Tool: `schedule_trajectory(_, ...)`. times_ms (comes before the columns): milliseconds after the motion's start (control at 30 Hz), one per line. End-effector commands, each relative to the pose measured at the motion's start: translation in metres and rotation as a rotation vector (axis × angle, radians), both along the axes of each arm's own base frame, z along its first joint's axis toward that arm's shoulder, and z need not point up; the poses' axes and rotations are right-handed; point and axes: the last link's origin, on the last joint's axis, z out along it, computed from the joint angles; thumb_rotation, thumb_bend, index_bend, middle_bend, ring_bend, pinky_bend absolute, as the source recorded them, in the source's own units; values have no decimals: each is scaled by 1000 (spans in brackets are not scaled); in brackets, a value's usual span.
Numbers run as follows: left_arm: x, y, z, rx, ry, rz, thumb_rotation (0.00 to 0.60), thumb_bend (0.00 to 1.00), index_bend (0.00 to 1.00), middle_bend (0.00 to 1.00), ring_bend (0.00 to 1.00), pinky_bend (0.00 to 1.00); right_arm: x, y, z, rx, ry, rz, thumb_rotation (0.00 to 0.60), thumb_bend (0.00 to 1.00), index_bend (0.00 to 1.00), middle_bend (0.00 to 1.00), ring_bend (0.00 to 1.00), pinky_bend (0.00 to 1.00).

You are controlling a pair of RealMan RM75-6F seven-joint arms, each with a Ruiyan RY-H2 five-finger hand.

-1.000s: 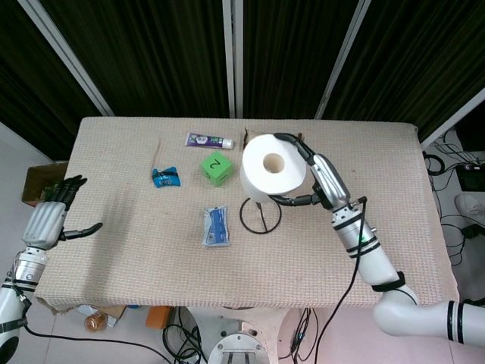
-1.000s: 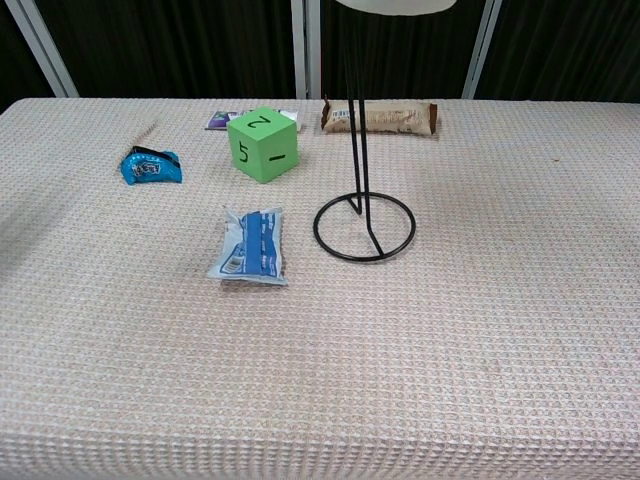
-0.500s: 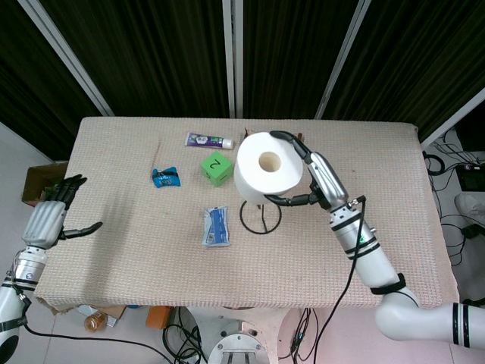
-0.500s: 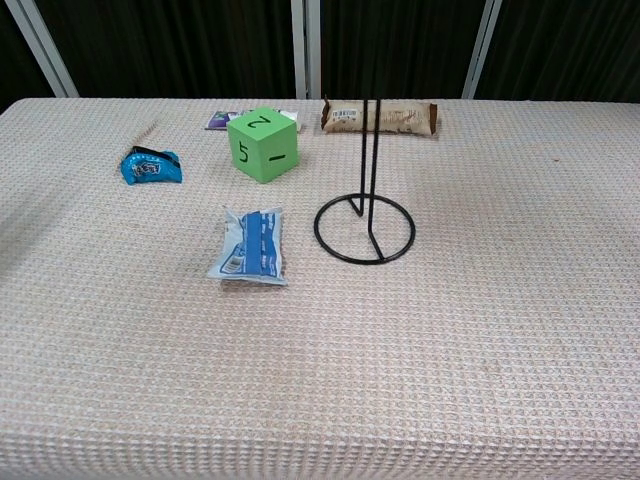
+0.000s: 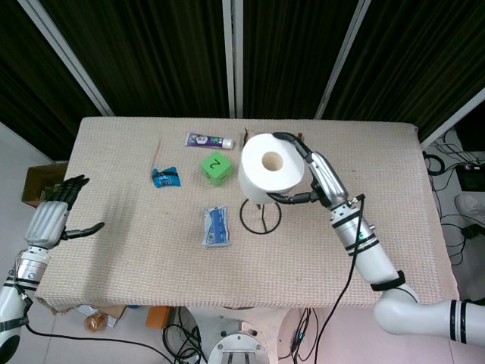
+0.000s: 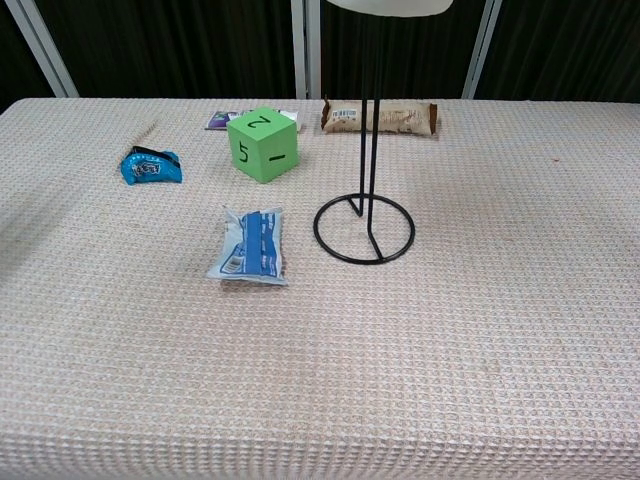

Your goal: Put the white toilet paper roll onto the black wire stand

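Note:
My right hand grips the white toilet paper roll from its right side, holding it in the air over the black wire stand. The roll's hollow core faces up. In the chest view only the roll's bottom edge shows at the top of the frame, with the stand's upright rods rising to it from the round base ring. Whether the rods are inside the core I cannot tell. My left hand hangs open off the table's left edge, holding nothing.
On the table lie a green cube, a blue-white packet, a small blue wrapper, a toothpaste tube and a brown snack bar behind the stand.
The roll in my right hand has shifted slightly right and down again; its bottom edge is back in the chest view after leaving it half a second ago. The left hand has not moved.

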Motion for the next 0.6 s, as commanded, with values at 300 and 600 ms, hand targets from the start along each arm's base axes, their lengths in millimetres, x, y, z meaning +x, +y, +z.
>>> schedule_trajectory(300, -2, -1, -1, -6, -1, 6, 157, 0, 68, 27, 31, 209, -7, -1, -13, 40, 24, -18, 600, 238, 369, 438, 391, 482)
schedule_trajectory(600, -5, -3, -1, 1, -1, 11, 158, 0, 68, 27, 32, 209, -24, -6, -37, 86, 37, -50, 600, 237, 369, 438, 391, 482)
